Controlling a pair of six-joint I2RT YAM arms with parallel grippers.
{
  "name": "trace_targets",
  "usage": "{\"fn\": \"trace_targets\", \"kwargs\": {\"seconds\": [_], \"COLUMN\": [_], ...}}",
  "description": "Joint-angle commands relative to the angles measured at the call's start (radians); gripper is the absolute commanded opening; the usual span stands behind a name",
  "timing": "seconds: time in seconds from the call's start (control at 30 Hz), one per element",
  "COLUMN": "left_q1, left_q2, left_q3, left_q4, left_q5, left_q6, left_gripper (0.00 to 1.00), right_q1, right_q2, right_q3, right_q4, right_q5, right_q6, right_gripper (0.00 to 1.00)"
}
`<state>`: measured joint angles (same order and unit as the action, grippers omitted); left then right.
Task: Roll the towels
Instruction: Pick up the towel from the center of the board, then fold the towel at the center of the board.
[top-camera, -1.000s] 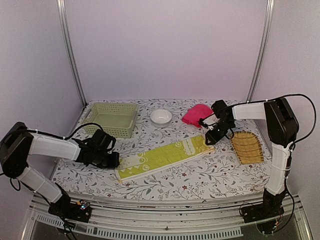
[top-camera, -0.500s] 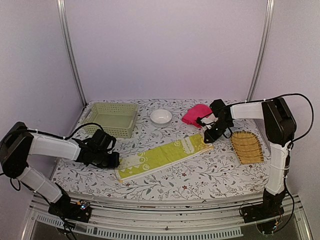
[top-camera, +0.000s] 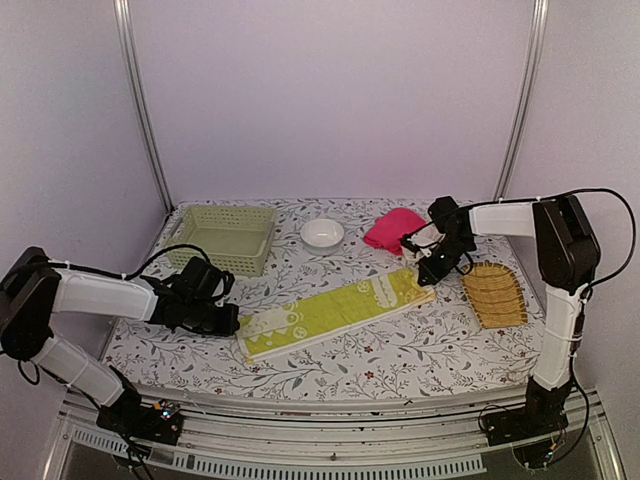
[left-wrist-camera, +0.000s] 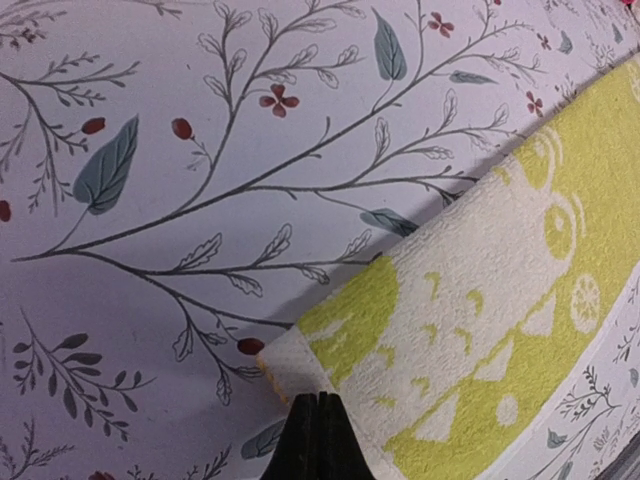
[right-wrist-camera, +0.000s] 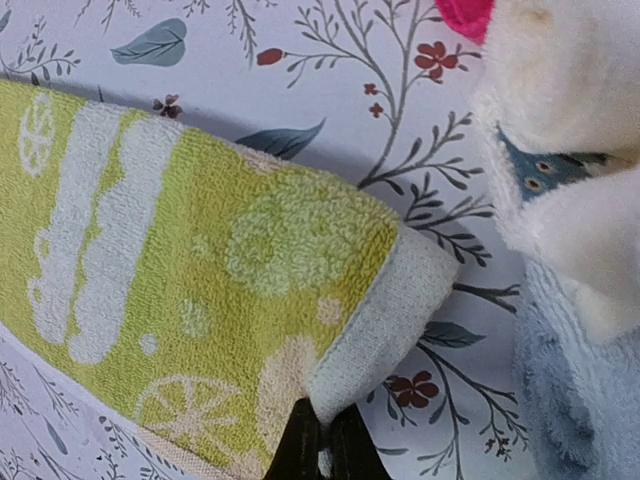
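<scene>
Top external shows the green towel (top-camera: 335, 312) lying flat between the left gripper (top-camera: 232, 320) and right gripper (top-camera: 429, 277), with the pink towel (top-camera: 392, 228) behind. The wrist views show the jaws. The right pair is pinched on the towel's cream corner, beside a white towel (right-wrist-camera: 570, 90) and a blue towel (right-wrist-camera: 570, 400). The left pair is closed at the other end, and I can't tell whether it grips the cloth.
</scene>
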<state>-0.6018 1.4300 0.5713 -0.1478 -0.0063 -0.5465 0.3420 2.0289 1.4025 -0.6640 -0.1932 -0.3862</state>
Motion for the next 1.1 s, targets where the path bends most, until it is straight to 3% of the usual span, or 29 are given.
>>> {"fn": "trace_targets", "kwargs": {"seconds": [0.0, 0.13, 0.23, 0.37, 0.57, 1.07], "left_q1": [0.002, -0.005, -0.011, -0.014, -0.015, -0.024], "left_q2": [-0.002, 0.01, 0.007, -0.002, -0.009, 0.011], "left_q3": [0.029, 0.046, 0.048, 0.044, 0.042, 0.039], "left_q4": [-0.015, -0.017, -0.019, -0.025, -0.027, -0.036], "left_q5": [0.02, 0.033, 0.031, 0.023, 0.014, 0.011], "left_q6": [0.033, 0.035, 0.035, 0.036, 0.036, 0.013], "left_gripper": [0.04, 0.18, 0.22, 0.22, 0.22, 0.2], "right_q1": [-0.036, -0.042, -0.055, -0.061, -0.051, 0.107], "right_q2": [-0.079, -0.101, -0.109, -0.128, -0.153, -0.094], "right_q3": [0.051, 0.057, 0.073, 0.115, 0.174, 0.23], "right_q4": [-0.097, -0.108, -0.121, -0.154, -0.227, -0.254], "right_q5": [-0.019, -0.01, -0.003, -0.024, -0.211, -0.542], "right_q6": [-0.008, -0.008, -0.006, -0.005, 0.011, 0.043], "right_gripper": [0.02, 0.02, 0.02, 0.02, 0.02, 0.02]}}
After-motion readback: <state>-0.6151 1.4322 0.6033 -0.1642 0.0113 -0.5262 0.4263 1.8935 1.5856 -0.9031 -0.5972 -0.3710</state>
